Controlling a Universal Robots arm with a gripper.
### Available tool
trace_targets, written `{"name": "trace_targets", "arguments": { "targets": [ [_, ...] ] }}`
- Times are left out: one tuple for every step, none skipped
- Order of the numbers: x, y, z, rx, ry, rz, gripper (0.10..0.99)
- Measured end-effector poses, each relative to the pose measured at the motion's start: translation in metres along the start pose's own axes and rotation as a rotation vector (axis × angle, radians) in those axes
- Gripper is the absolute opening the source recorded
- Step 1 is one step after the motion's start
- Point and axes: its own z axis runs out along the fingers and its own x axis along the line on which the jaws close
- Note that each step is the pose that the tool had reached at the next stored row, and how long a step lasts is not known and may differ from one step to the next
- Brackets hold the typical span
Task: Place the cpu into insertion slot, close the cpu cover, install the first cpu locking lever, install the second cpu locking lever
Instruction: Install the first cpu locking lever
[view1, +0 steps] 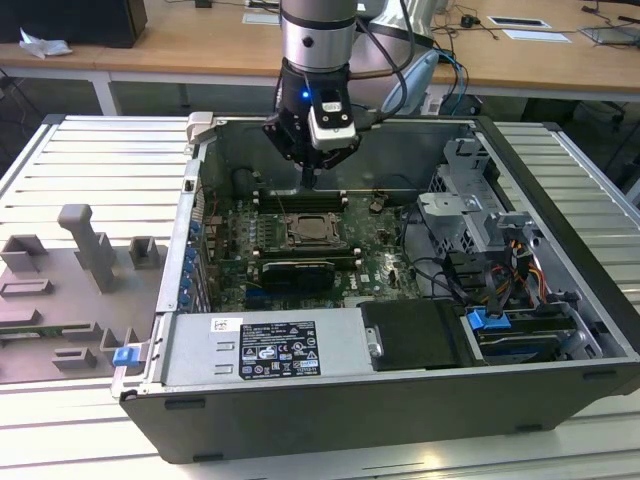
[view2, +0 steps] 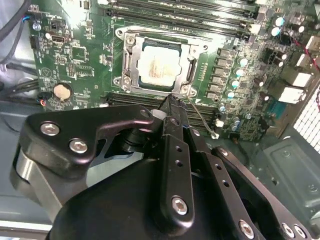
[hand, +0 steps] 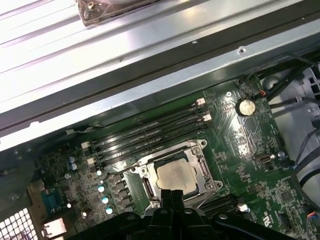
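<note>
One cpu (view2: 159, 65) is seated flat on the green board (view2: 75, 55), framed by the lowered cpu cover (view2: 192, 70). The gripper (view2: 170, 100) is held pressed together, empty, in the air well above the cover, probably so a narrow tip is offered to the lever wire (view2: 200, 120).

The gripper (hand: 171, 196) hides one edge of the cpu cover (hand: 175, 154).

One robot arm (view1: 318, 40) carries one gripper (view1: 308, 183). One computer case (view1: 300, 430) holds one green circuit board (view1: 375, 255), and on it sit one cpu (view2: 159, 64), one cpu cover (view2: 129, 65), one coin battery (view2: 62, 91) and one long black card (view1: 298, 270). One grey tray (view1: 50, 330) lies at the exterior view's left.
</note>
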Motion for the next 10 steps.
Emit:
{"name": "trace_targets", "arguments": {
  "targets": [
    [0.0000, 0.0000, 0.0000, 0.000, 0.0004, -0.010, 0.106],
    [0.0000, 0.0000, 0.0000, 0.000, 0.0009, -0.023, 0.106],
    [0.0000, 0.0000, 0.0000, 0.000, 0.0012, -0.032, 0.106],
    [0.0000, 0.0000, 0.0000, 0.000, 0.0017, -0.044, 0.106],
    [0.0000, 0.0000, 0.0000, 0.000, 0.0021, -0.054, 0.106],
    [0.0000, 0.0000, 0.0000, 0.000, 0.0029, -0.074, 0.106],
    [0.0000, 0.0000, 0.0000, 0.001, 0.0032, -0.084, 0.106],
    [0.0000, 0.0000, 0.0000, 0.001, 0.0036, -0.093, 0.106],
    [0.0000, 0.0000, 0.0000, 0.001, 0.0041, -0.108, 0.106],
    [0.0000, 0.0000, 0.0000, 0.001, 0.0049, -0.127, 0.106]
  ]
}}
